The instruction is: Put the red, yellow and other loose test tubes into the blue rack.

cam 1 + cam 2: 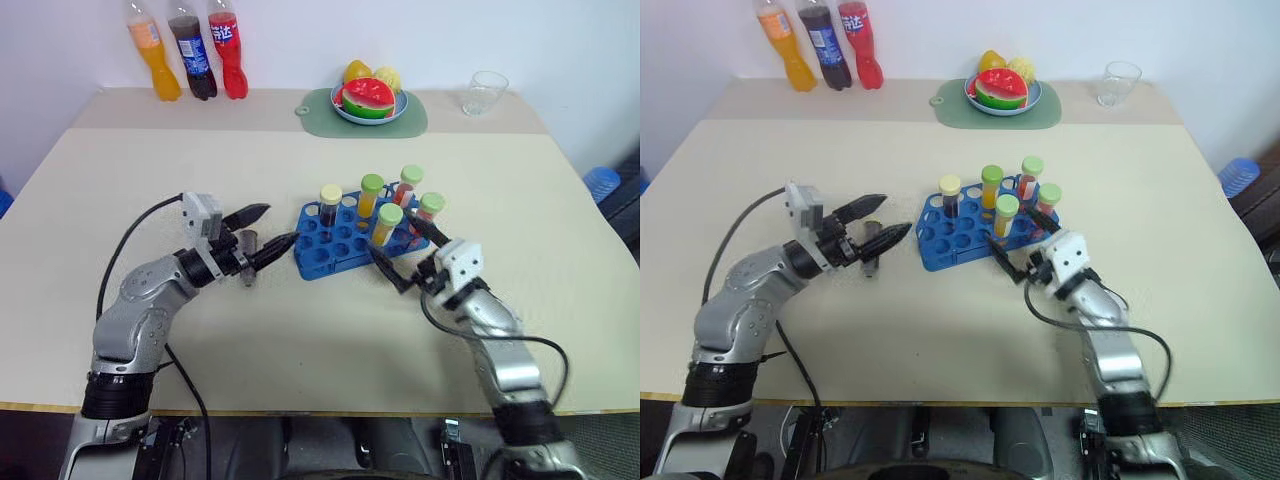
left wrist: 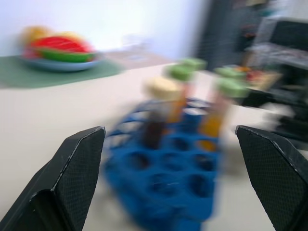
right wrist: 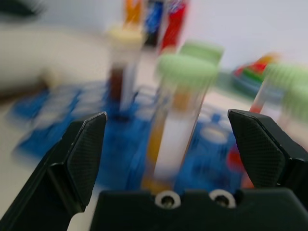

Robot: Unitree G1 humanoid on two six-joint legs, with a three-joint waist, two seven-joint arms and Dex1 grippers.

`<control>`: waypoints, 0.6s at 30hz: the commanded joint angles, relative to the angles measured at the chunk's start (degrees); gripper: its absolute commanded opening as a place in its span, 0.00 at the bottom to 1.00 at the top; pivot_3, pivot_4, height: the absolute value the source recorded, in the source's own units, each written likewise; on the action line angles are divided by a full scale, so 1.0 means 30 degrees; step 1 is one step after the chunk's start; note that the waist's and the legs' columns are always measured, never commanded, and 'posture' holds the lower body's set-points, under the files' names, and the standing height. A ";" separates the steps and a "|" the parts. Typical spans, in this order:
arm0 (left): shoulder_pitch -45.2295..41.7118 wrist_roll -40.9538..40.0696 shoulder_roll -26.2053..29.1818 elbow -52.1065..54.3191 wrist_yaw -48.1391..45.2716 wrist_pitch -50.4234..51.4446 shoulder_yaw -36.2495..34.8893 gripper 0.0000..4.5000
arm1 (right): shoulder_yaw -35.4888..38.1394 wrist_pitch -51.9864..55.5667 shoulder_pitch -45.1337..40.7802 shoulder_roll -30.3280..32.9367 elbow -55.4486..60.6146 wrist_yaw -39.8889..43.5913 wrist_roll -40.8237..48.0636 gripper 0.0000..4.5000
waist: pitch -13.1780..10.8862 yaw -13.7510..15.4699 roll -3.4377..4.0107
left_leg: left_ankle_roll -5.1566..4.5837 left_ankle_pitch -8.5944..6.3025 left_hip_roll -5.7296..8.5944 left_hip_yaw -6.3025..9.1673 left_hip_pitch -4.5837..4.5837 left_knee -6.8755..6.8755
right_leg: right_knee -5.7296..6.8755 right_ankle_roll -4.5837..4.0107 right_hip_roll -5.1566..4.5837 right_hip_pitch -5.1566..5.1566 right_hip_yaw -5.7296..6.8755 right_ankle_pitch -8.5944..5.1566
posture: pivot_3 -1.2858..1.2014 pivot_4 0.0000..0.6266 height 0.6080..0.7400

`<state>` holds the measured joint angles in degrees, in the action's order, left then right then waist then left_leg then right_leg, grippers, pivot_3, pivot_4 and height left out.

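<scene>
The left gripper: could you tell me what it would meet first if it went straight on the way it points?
Probably the blue rack; the left gripper is open, aimed at its near end.

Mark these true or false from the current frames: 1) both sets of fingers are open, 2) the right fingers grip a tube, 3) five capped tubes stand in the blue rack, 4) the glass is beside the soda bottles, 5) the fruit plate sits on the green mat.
1) Both the left gripper and the right gripper have their fingers spread. True.
2) The right fingers grip a tube. False: nothing is between them; they are beside the blue rack.
3) Five capped tubes stand in the rack. True.
4) The glass is beside the soda bottles. False: they are at opposite far corners.
5) The fruit plate sits on the green mat. True.
</scene>
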<state>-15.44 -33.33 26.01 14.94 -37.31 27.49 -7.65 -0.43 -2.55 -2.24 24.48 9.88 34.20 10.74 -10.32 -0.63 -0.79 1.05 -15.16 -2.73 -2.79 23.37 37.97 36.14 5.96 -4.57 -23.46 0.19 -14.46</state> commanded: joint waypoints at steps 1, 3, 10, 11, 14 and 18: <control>-0.0145 -0.1002 0.0521 0.2374 0.3867 0.4400 -0.1461 1.00 | 0.1303 0.1876 0.2146 0.1915 0.3394 0.1551 0.1839 0.99 | -0.0004 0.0002 0.0001 | 0.0000 0.0000 -0.0001 -0.0001 0.0000 0.0003 | 0.0003 -0.0002 0.0000 -0.0003 0.0001 -0.0002 | 0.52 0.24 1.00; -0.1017 -0.2009 0.1128 0.3080 0.6082 0.8955 -0.2182 1.00 | 0.2351 0.2709 0.3255 0.3271 0.4605 0.2546 0.2978 0.99 | -0.0009 -0.0034 -0.0006 | 0.0000 0.0000 -0.0003 0.0003 -0.0008 0.0002 | -0.0002 -0.0029 0.0006 0.0004 0.0002 -0.0018 | 0.52 0.24 1.00; -0.6525 -0.5101 0.0858 0.1263 1.0613 2.1495 -0.5754 1.00 | 0.4548 0.6234 0.2273 0.7109 0.7078 0.5235 0.6940 0.99 | -0.0054 -0.0066 -0.0103 | 0.0005 0.0003 0.0005 0.0025 -0.0019 0.0052 | 0.0011 -0.0032 0.0024 0.0025 0.0003 -0.0021 | 0.52 0.24 1.00; -0.6593 -0.5965 0.1101 0.0848 1.1366 2.1670 -0.5920 1.00 | 0.4493 0.6667 0.1966 0.7514 0.7302 0.5587 0.7371 0.99 | -0.0050 -0.0084 -0.0101 | 0.0005 0.0003 0.0004 0.0026 -0.0022 0.0041 | 0.0004 -0.0006 0.0026 0.0025 0.0002 -0.0009 | 0.52 0.24 1.00; -0.6789 -0.9030 0.1977 -0.0991 1.3964 2.1670 -0.5769 1.00 | 0.4370 0.7686 0.1207 0.8067 0.7671 0.6041 0.8387 0.99 | -0.0057 -0.0038 -0.0115 | 0.0003 0.0002 0.0002 0.0048 -0.0030 -0.0011 | 0.0016 0.0033 0.0031 0.0016 0.0007 -0.0010 | 0.52 0.24 1.00; -0.7970 -1.3307 0.1973 -0.4697 1.9436 2.1670 -0.5227 1.00 | 0.4094 0.8225 0.0092 0.8303 0.7401 0.6441 0.8511 0.99 | -0.0067 0.0112 -0.0140 | 0.0004 0.0003 0.0005 0.0068 -0.0011 -0.0004 | 0.0022 0.0032 0.0014 0.0009 0.0023 -0.0008 | 0.52 0.24 1.00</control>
<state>-37.56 -67.59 31.68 2.60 14.85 92.02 -23.49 11.49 21.72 -1.28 48.51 30.83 52.96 35.12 -10.52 -0.30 -1.21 1.06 -15.15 -2.71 -2.55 23.34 37.99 36.21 6.06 -4.58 -23.42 0.25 -14.49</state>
